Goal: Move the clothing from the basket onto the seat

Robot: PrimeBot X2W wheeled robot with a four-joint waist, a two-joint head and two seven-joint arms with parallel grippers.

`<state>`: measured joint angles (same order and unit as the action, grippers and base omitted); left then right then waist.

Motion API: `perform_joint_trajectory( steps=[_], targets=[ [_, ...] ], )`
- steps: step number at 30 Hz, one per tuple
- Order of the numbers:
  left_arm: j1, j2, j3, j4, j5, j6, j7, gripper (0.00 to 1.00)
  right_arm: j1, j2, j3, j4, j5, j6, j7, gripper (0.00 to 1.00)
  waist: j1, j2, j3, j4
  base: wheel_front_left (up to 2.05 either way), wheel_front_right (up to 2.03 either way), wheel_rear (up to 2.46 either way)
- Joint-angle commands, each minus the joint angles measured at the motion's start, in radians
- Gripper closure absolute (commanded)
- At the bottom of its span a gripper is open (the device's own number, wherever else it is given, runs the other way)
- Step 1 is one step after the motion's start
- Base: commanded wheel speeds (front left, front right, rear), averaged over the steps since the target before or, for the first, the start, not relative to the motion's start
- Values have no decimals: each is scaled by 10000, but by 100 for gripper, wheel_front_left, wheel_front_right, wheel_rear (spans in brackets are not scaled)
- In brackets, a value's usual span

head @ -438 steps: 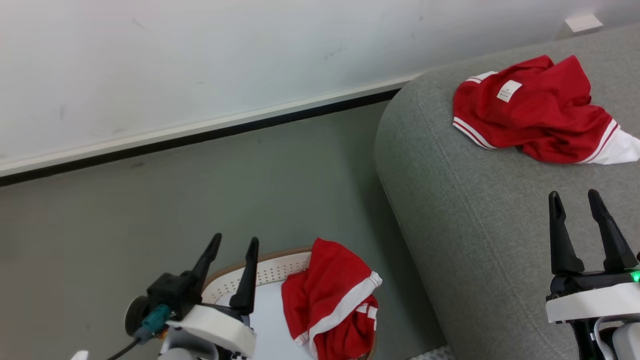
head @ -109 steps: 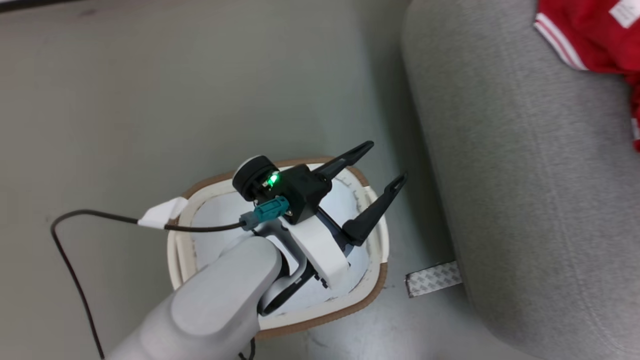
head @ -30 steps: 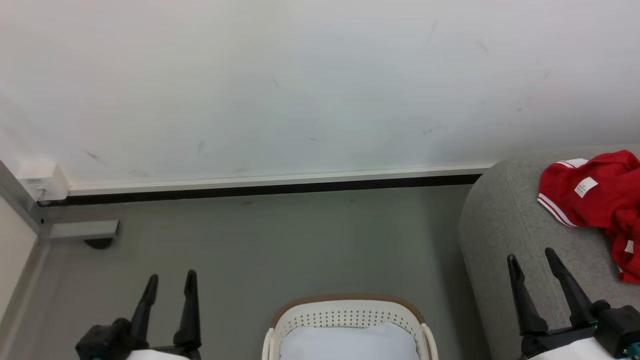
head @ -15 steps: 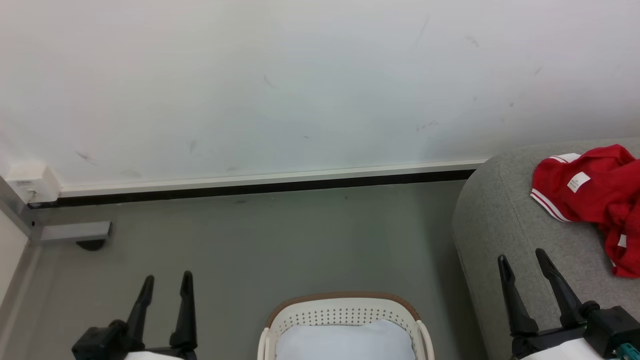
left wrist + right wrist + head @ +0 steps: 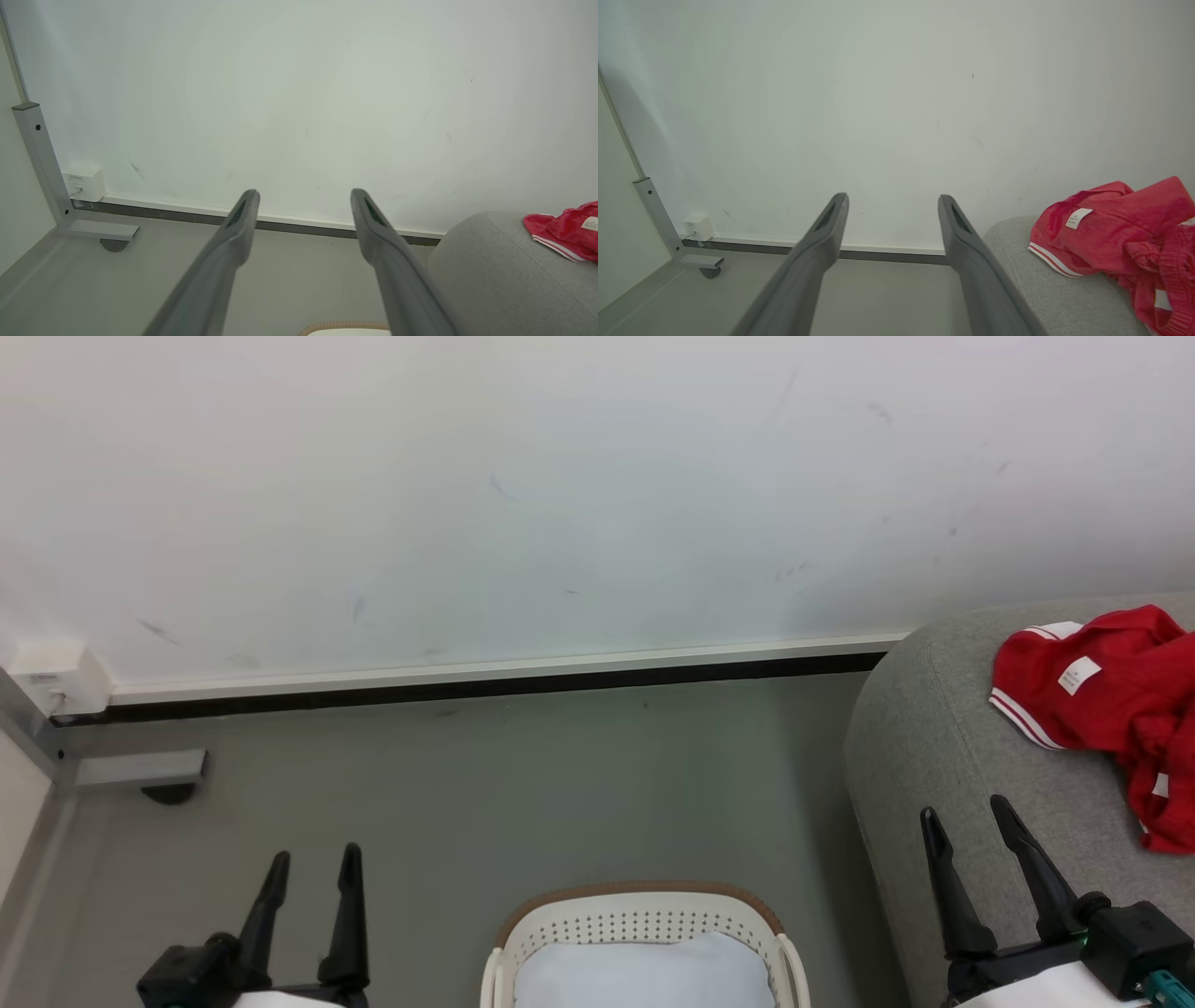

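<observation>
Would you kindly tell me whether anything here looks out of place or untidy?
Nothing is spilled or damaged. The red clothing lies crumpled on the seat, its label showing; the basket stands upright on the floor.

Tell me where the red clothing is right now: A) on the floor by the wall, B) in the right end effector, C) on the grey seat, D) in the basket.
C: the red clothing lies bunched on the seat, apart from the basket, and the right end effector stands open and empty.

I see a scuffed white wall meeting grey floor at a dark skirting strip. A small white box sits beside a grey metal post.
</observation>
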<state>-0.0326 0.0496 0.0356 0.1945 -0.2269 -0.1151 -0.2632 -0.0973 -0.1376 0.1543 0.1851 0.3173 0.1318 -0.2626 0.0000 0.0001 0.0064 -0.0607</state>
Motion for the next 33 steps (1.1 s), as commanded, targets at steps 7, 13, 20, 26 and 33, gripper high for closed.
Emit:
perform_joint_trajectory(
  steps=[7, 13, 20, 26, 33],
  targets=[
    [-55, 23, 48, 52, -47, 9, -21, 0, -129, -57, 77, 62, 154, -23, -27, 0, 0, -1, -8, -49, 0, 0, 0],
    [-62, 24, 6, 107, -204, 35, -21, 0, -120, -47, 122, 69, 168, -24, -27, 0, 0, -1, -20, -77, 0, 0, 0],
    [33, -60, -1, 488, -701, 4, 212, 100, 170, 97, 77, 248, 547, 1, 125, 100, 0, -1, -27, -70, 0, 0, 0],
    [-46, -53, 68, 491, -1823, -10, 520, 100, 129, 118, -118, 285, 1649, 0, 403, 100, 0, -1, -29, -36, 0, 0, 0],
    [-104, -44, 111, 455, -3027, -26, 816, 100, 81, 150, -323, 326, 2819, -1, 695, 100, 0, -1, -30, 2, 0, 0, 0]
  ],
)
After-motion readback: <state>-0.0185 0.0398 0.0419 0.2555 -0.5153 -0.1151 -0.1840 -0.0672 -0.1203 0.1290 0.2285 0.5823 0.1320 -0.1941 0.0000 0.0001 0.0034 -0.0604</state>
